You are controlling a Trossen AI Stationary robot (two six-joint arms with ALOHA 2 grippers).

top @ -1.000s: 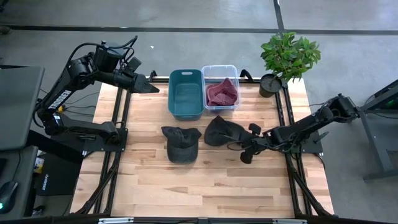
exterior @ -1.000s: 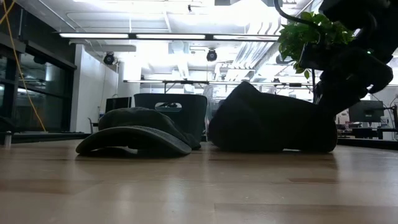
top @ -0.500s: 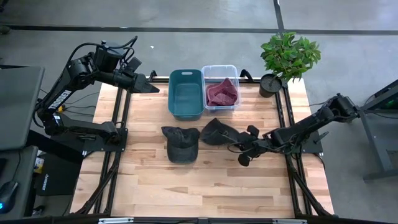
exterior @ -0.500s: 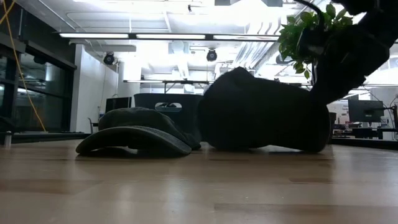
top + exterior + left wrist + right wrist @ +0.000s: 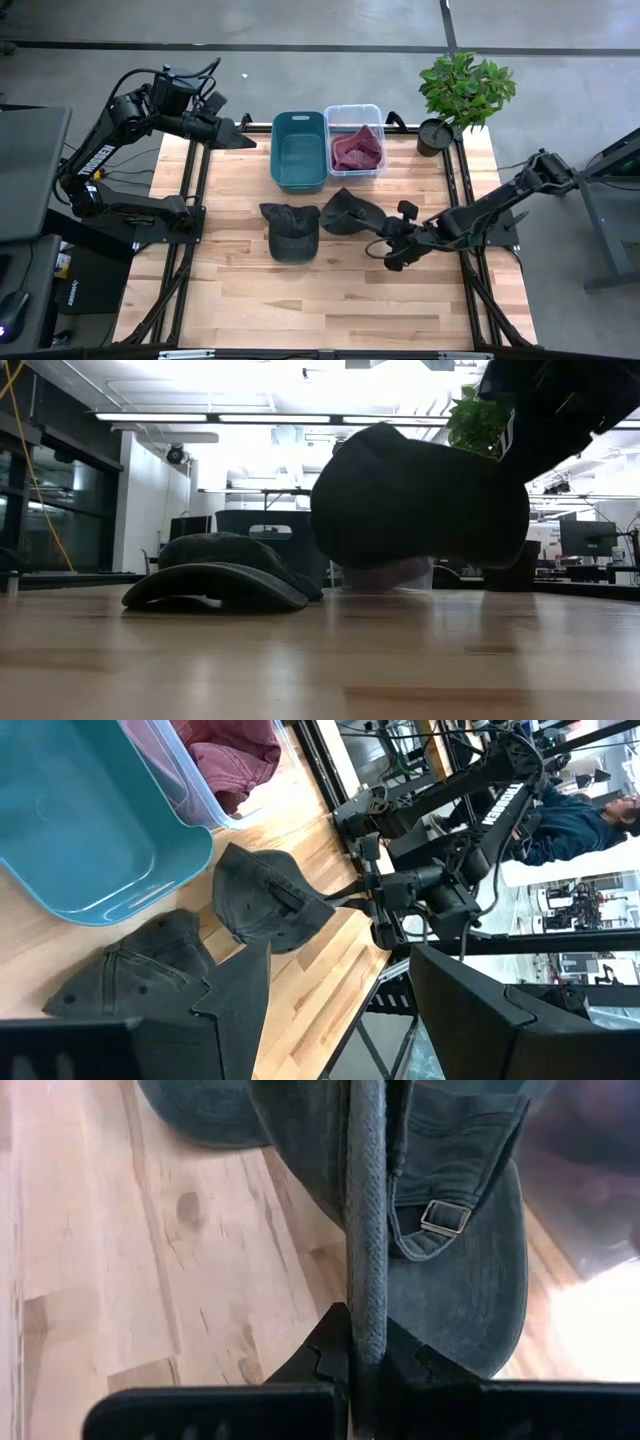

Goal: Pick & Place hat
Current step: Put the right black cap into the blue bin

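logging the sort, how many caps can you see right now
2: a dark cap lying on the table, a second dark cap lifted in the right gripper.

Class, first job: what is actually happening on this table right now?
The right gripper is shut on the crown of a dark cap, holding it clear of the wooden table. A second dark cap lies beside it. The teal bin holds nothing visible; the clear bin holds maroon cloth. The left gripper hangs open near the teal bin.

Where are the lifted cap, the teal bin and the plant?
Lifted cap (image 5: 345, 211), high view, on its crown.
Teal bin (image 5: 298, 160), high view, on its bare floor.
Plant (image 5: 466, 88), high view, on its leaves.
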